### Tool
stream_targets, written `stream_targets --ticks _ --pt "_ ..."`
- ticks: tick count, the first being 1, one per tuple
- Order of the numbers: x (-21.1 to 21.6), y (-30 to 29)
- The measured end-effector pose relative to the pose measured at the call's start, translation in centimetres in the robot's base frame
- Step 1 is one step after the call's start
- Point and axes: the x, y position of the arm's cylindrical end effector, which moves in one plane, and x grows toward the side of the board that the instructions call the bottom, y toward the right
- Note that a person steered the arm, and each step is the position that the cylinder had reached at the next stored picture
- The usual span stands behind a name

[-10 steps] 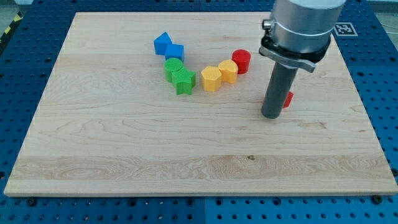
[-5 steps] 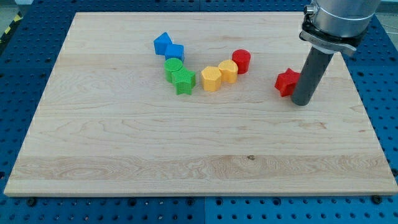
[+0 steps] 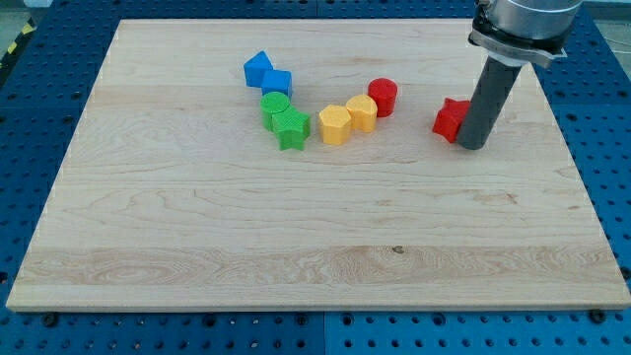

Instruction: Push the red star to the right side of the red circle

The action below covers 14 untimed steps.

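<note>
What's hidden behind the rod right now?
The red star sits partly behind the rod, its right side covered; only its left part shows. My tip rests at the star's right. The red circle lies farther toward the view's left, uncovered.

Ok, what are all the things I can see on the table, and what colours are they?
Wooden board: 1, pale wood, on a blue pegboard table.
Blue blocks: 2, upper left of the cluster.
Green blocks: 2, one a star, below the blue ones.
Yellow blocks: 2, mid-cluster.
Red circle: 1, cluster's right end.
Red star: 1, right of the red circle.
My tip: 1, dark rod, against the star's right side.
</note>
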Motion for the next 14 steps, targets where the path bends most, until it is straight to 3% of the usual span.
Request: stream_targets --ticks 2,5,9,14 --pt "-3.8 0.0" --pt "-1.4 0.0" --pt "-5.6 -1.1" --pt "-6.1 1.8"
